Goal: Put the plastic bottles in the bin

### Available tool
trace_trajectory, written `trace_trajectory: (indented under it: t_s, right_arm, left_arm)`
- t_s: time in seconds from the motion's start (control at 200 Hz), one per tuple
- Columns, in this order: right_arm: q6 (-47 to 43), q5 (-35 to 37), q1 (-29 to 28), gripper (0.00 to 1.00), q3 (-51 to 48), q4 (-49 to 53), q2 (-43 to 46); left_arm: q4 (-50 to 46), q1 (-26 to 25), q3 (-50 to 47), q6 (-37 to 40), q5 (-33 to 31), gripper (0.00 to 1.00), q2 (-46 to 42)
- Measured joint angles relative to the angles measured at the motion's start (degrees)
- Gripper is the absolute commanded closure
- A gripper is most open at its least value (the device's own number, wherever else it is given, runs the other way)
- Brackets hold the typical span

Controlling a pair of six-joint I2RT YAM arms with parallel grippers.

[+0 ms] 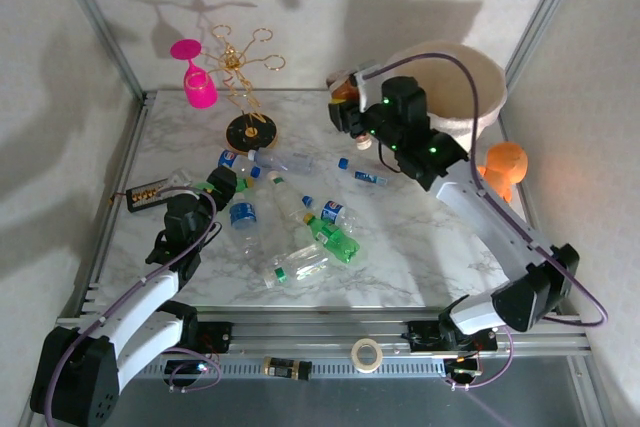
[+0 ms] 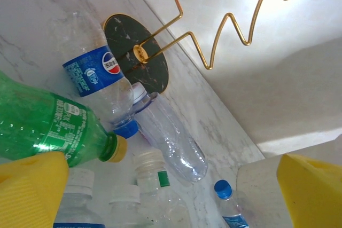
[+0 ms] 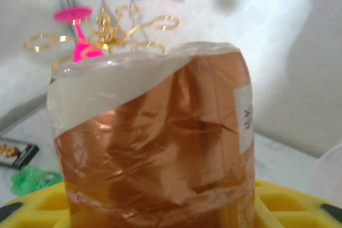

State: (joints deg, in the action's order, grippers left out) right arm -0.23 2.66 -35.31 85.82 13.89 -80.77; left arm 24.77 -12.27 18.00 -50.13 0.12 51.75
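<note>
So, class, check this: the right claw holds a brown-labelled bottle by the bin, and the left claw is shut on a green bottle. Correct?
No. The left claw is open, its pads wide apart, and the green bottle lies ungripped beside one of them, as the left wrist view shows. The right claw does hold the brown-labelled bottle by the bin.

We can read no full word. On the clear bottle (image 2: 95, 76) a blue label shows a red, white and blue roundel. Fine white print on the green bottle (image 2: 45, 126) (too small) and dark marks on the brown-labelled bottle (image 3: 160, 148) are illegible.
</note>
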Motion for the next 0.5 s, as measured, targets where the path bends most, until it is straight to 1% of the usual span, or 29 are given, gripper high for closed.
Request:
trace_trajectory:
  t_s: [0.145,0.27,0.361,0.501]
  right_arm:
    - [0.22,0.22,3.74,0.63,0.00,-2.67,3.78]
    - [1.07,1.05,8.50,0.63,0.00,-5.60,6.32]
    - [1.70,2.38,12.61,0.63,0.00,-7.74,7.65]
    - [2.45,5.20,17.49,0.63,-0.02,-10.67,8.02]
  left_arm:
    - [1.05,-0.39,0.09,0.22,1.64,0.00,0.61]
    - [1.38,-1.53,0.31,0.61,2.56,0.00,1.73]
    - [1.70,-2.58,0.42,0.90,3.17,0.00,2.69]
    - [2.25,-4.57,1.57,1.95,3.58,0.00,4.63]
